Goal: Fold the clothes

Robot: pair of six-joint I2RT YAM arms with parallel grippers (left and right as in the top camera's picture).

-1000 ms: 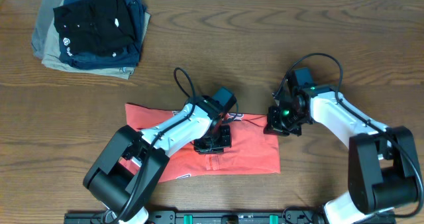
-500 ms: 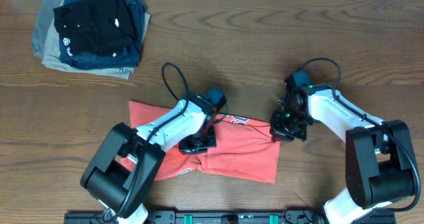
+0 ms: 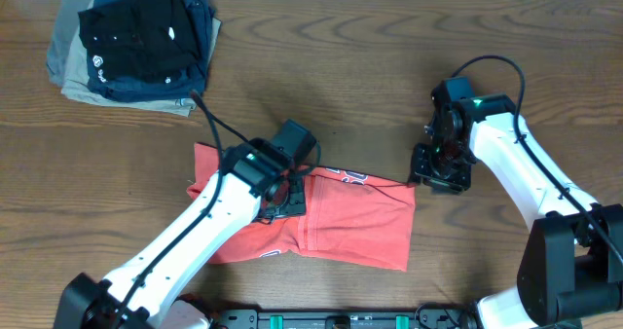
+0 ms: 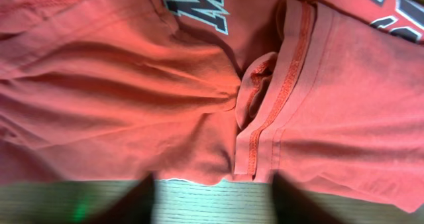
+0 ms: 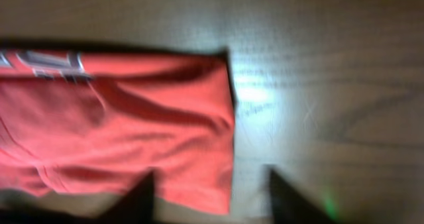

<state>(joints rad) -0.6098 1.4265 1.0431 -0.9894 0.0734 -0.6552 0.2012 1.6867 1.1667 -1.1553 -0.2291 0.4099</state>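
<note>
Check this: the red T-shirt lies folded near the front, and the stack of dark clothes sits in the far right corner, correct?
Wrong corner: the overhead view shows the stack of dark clothes in the far left corner. The red T-shirt does lie folded near the front.

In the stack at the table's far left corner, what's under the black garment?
A navy garment shows beneath the black garment, and a grey one under both, on the table. Whether anything else lies between them is covered.
</note>
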